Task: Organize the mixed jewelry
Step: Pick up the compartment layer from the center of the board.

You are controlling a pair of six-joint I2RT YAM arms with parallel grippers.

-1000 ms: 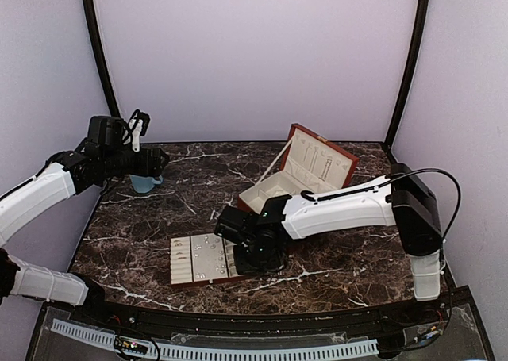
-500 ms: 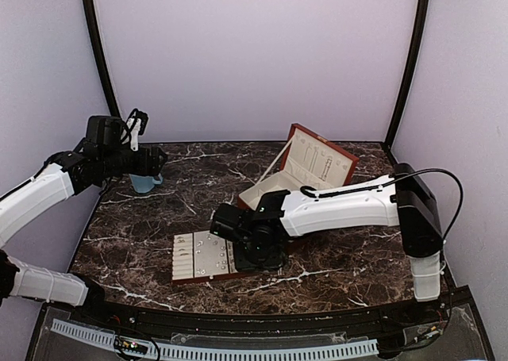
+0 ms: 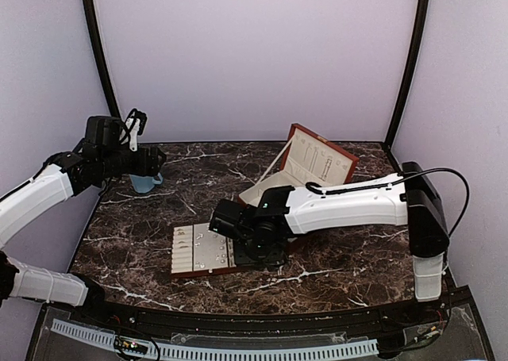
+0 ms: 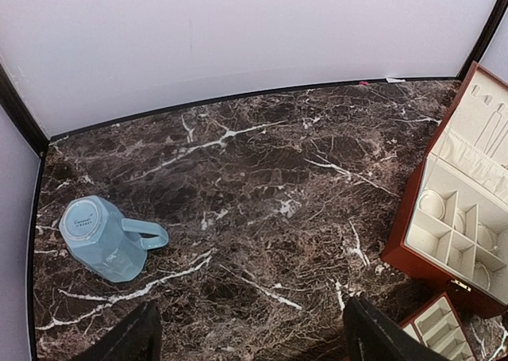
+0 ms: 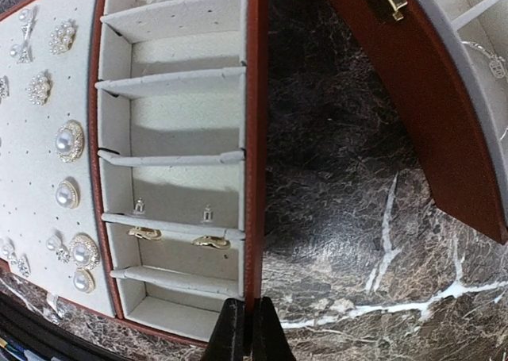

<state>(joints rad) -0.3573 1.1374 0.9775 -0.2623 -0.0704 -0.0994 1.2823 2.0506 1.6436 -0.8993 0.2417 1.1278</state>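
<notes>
Rising slightly since a second ago, the right claw (image 5: pixel 242 333) sits with its tips pressed together at the red-brown rim of the tray (image 5: pixel 252 99), which has shifted with it. Mixed jewelry (image 5: pixel 67 141) lies on the tray's cream panel and in its slots. The left claw (image 4: pixel 250 341) hangs spread above the counter (image 4: pixel 278 178), near the blue cup (image 4: pixel 103 238); the hinged box (image 4: pixel 456 218) stands open.

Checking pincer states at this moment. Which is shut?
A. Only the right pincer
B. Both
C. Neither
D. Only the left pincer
A: in its wrist view the right pincer has its fingers pressed together beside the tray rim, while the left pincer shows its fingers spread wide apart.
</notes>
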